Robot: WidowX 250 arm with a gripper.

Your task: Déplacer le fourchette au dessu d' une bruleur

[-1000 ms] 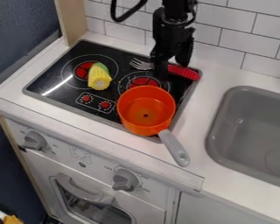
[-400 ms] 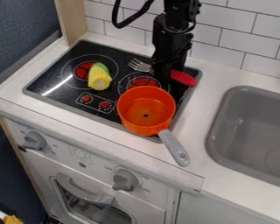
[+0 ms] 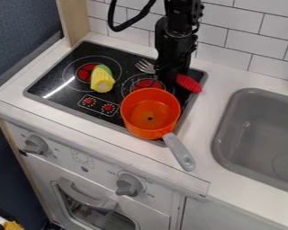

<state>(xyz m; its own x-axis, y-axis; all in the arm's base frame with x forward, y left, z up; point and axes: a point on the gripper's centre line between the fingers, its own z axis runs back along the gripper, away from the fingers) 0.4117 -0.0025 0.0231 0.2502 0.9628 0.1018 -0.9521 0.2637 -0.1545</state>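
Note:
The black gripper (image 3: 172, 81) is low over the back right of the stove, shut on the middle of the fork. Its body hides the fork's neck. The fork's metal tines (image 3: 146, 67) point to the upper left, and its red handle (image 3: 189, 84) slants down to the right, over the stove's right edge. Just left of the gripper is a burner with a red centre (image 3: 147, 83), its front part covered by the orange pot. Farther left is another burner (image 3: 85, 72), with the corn partly over it.
An orange pot (image 3: 150, 113) with a grey handle stands at the stove's front right. A yellow toy corn (image 3: 102, 79) lies on the left burner. The grey sink (image 3: 258, 130) is at the right, and a tiled wall (image 3: 240, 33) rises behind the counter.
The fork has turned with the gripper: its handle end has swung toward the front and slightly left, while the tines have shifted only a little. Pot and corn have stayed put.

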